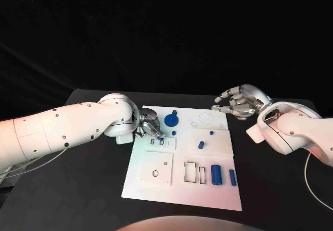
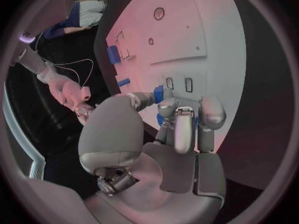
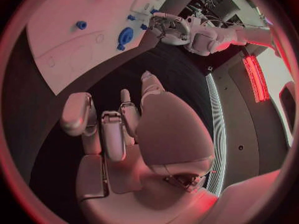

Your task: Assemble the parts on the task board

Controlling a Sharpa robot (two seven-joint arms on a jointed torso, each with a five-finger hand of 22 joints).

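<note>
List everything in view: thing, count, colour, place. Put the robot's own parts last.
task board: one, white, middle of the black table.
table: one, black, under the board.
large cylinder: one, blue, near right part of the board.
slim bar: one, blue, just right of the large cylinder.
small pegs: three, blue, middle and right of the board.
round disc part: one, blue, far part of the board, by the left hand.
small part: one, blue, at the left hand's fingertips; whether it is held cannot be told.
left hand: one, silver, over the board's far left part.
right hand: one, silver, fingers curled, holding nothing, raised off the board's far right corner.
</note>
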